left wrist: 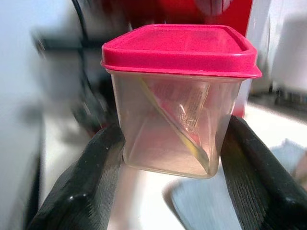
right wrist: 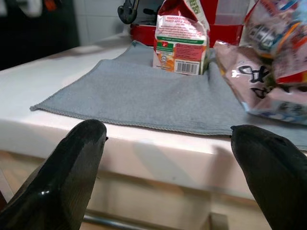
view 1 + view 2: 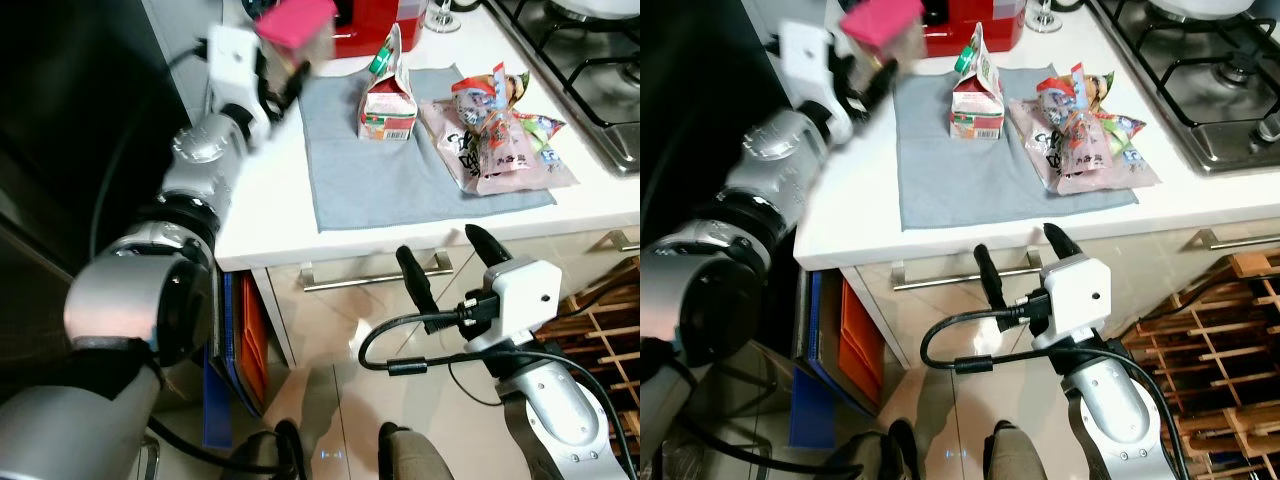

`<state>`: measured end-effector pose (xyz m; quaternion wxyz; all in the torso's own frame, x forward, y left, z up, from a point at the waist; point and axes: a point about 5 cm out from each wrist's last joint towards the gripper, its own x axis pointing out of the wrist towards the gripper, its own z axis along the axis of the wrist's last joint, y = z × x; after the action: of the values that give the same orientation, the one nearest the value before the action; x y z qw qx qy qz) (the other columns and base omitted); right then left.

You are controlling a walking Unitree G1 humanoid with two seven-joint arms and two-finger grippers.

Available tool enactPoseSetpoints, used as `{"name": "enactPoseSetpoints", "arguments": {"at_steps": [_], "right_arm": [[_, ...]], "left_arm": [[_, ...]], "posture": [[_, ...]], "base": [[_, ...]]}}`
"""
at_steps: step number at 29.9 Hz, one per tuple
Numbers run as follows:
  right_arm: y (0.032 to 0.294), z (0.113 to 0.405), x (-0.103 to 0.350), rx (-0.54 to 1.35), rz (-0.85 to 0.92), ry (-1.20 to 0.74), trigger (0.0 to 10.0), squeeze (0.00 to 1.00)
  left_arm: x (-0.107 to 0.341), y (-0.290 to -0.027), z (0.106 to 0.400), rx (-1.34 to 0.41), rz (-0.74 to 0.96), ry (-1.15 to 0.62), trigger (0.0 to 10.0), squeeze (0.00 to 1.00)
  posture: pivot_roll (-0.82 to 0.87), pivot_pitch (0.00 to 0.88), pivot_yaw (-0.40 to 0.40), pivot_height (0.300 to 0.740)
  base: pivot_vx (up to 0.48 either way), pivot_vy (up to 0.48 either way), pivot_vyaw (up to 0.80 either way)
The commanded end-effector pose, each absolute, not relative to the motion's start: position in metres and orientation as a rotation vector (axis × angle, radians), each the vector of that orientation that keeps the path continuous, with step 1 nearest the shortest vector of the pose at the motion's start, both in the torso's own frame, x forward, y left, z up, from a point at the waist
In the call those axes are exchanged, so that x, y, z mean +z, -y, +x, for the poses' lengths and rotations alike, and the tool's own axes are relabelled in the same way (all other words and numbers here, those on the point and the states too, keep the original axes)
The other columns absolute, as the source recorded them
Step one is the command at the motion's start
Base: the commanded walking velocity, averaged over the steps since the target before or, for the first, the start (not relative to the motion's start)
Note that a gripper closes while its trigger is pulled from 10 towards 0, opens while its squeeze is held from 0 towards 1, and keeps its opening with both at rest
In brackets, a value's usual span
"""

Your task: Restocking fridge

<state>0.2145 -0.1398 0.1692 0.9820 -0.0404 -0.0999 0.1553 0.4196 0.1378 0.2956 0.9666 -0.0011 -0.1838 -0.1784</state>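
Pink-lidded and clear-walled, one tub [image 1: 177, 100] sits clamped between the two black fingers [image 1: 86, 187] of the left hand [image 3: 285, 75], lifted above the white table [image 3: 275, 190] at the upper left of the head views. The tub is blurred there; the left wrist view shows it upright, with a pale diagonal strip inside.

One grey cloth [image 3: 400, 170] lies flat on the table at upper centre. On it stands one carton [image 3: 388, 100], its top folded shut, near the cloth's far edge. Just beside it, toward the right of the frame, lies one heap of snack packets [image 3: 500, 130] in clear wrap, partly overhanging the cloth's right edge. The number of packets cannot be told.

One red appliance [image 3: 365, 25] stands behind the cloth at the top edge. A hob [image 3: 590, 60] fills the upper right corner.

The right hand [image 3: 450, 265] hangs at lower centre, below the table edge in front of a drawer handle [image 3: 375, 275], its two fingers spread wide and holding nothing.
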Motion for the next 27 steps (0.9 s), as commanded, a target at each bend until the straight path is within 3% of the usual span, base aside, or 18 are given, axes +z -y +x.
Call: {"name": "enactPoseSetpoints", "arguments": {"at_steps": [1,7,12,19,20,21,27], "right_arm": [[0.143,0.219,0.168,0.283,-0.049,0.209,10.0,0.0],[0.153,0.246,0.165,0.185,0.014,0.238,10.0,0.0],[0.156,0.273,0.167,0.108,0.023,0.29,10.0,0.0],[0.162,0.287,0.171,0.048,0.016,0.327,10.0,0.0],[0.164,0.29,0.172,0.029,0.012,0.339,10.0,0.0],[0.166,0.293,0.173,0.011,0.007,0.351,10.0,0.0],[0.162,0.294,0.174,0.005,-0.041,0.396,10.0,0.0]], "left_arm": [[0.308,-0.14,0.417,-0.374,-0.008,0.446,0.0,0.0],[0.305,-0.132,0.403,-0.445,0.038,0.568,0.0,0.0],[0.284,-0.117,0.379,-0.445,0.054,0.609,0.0,0.0],[0.264,-0.102,0.361,-0.41,-0.004,0.592,0.0,0.0],[0.257,-0.102,0.356,-0.359,0.001,0.579,5.4,0.0],[0.252,-0.103,0.353,-0.305,0.007,0.562,9.7,0.0],[0.221,-0.106,0.345,-0.195,0.007,0.438,10.0,0.0]], "posture": [[-0.27,0.098,0.091,0.74],[-0.18,0.002,0.087,0.74],[-0.13,0.0,0.092,0.74],[-0.12,0.0,0.083,0.74],[-0.11,0.0,0.079,0.74],[-0.12,0.0,0.075,0.74],[-0.13,0.0,0.054,0.74]], "base": [[0.0,0.0,0.0],[0.0,0.0,0.0],[0.0,0.0,0.0],[0.0,0.0,0.0],[0.0,0.0,0.0],[0.0,0.0,0.0],[0.0,0.0,0.0]]}}
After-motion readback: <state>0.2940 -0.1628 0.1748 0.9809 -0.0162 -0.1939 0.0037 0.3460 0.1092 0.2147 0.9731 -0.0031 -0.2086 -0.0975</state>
